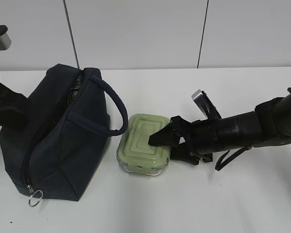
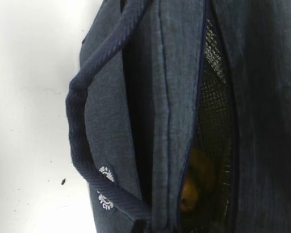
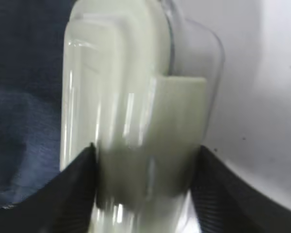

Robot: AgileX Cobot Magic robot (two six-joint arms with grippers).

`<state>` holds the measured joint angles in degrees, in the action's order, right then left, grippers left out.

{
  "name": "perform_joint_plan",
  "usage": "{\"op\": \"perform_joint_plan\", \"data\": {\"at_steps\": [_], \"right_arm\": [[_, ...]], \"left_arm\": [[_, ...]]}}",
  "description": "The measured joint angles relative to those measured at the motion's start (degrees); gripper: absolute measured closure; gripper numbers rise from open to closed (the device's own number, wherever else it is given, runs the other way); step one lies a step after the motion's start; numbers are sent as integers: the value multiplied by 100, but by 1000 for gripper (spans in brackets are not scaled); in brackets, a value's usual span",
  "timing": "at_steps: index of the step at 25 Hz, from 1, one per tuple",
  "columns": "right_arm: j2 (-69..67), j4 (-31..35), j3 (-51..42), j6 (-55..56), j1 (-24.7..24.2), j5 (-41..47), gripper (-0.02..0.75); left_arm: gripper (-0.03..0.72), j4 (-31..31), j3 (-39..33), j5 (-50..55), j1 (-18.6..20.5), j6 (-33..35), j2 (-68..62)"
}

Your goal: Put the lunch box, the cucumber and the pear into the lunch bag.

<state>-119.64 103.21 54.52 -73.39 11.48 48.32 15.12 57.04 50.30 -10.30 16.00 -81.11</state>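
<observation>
The navy lunch bag (image 1: 58,141) lies on the left of the table with its top zipper open. In the left wrist view the yellow-orange pear (image 2: 194,182) shows inside the bag (image 2: 121,111), behind the mesh lining. The lunch box (image 1: 140,143) with its sage-green lid stands on the table just right of the bag. My right gripper (image 1: 170,148) reaches in from the right. Its fingers (image 3: 77,184) straddle the box's right end (image 3: 136,121) and are closing on both sides. My left arm (image 1: 7,109) is in front of the bag's left side, its fingers hidden. The cucumber is out of view.
One padded handle (image 1: 114,104) arches from the bag towards the lunch box. A metal ring pull (image 1: 35,198) hangs at the bag's front end. A silver bracket (image 1: 203,104) sits behind the right gripper. A white wall rises behind the table.
</observation>
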Motion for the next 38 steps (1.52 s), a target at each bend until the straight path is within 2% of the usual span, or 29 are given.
{"op": "perform_joint_plan", "data": {"at_steps": [2,4,12,16,20,24,32,38], "right_arm": [[0,30,13,39,0,51,347],[0,30,13,64,0,93,404],[322,-189,1,63,-204,-136,404],[1058,-374,-10,63,-516,-268,405],[1772,-464,138,128,-521,-228,405],[1929,-565,753,430,-198,-100,405],[1428,-603,2336,708,994,-614,405],[651,-505,3038,760,1388,-890,405]], "left_arm": [[683,0,0,0,0,0,0],[683,0,0,7,0,0,0],[683,-8,0,7,0,0,0],[683,-7,0,7,0,0,0],[683,-10,0,7,0,0,0],[683,-16,0,7,0,0,0],[683,-28,0,7,0,0,0],[683,-30,0,7,0,-5,0]]}}
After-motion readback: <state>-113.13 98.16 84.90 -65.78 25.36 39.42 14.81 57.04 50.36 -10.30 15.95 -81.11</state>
